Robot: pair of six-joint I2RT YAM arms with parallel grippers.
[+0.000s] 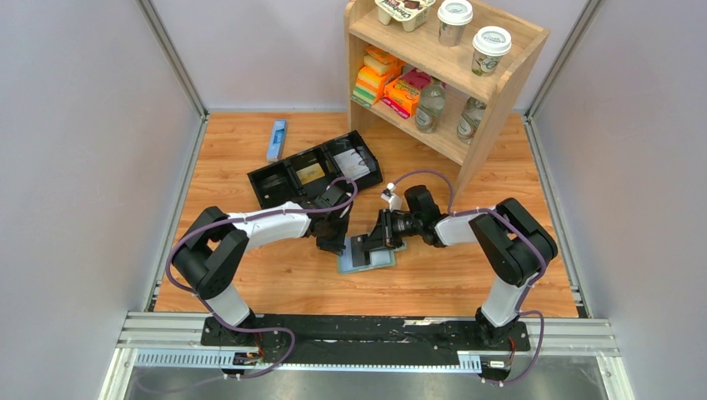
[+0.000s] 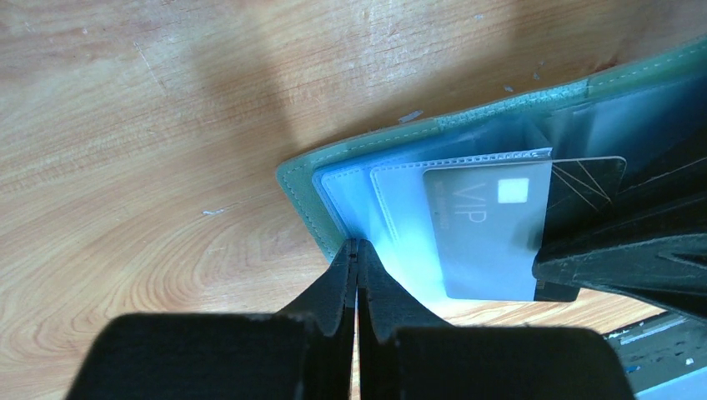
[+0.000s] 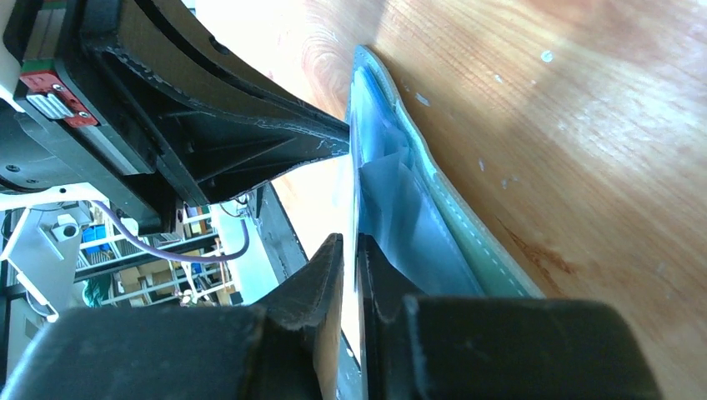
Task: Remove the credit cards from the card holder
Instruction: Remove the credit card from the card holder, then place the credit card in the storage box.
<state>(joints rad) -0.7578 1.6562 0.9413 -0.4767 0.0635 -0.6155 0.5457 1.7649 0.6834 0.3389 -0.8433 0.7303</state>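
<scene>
Right gripper (image 3: 350, 246) is nearly closed, a finger each side of the grey card (image 2: 488, 233) sticking out of the card holder (image 2: 304, 187); I cannot tell if it squeezes yet. Left gripper (image 2: 356, 250) pinches the card holder's other edge. The card holder lies open between them, the grey card's long side pointing at the right gripper.

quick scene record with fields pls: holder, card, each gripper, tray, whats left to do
card holder: open, lying flat on the wooden table
grey VIP card: partly out of a pale blue pocket
left gripper: shut, tips at the holder's edge; pinching or pressing, cannot tell
right gripper: nearly closed on the card's free end
black tray: beyond the holder, apart from it
status: card not yet fully out
</scene>
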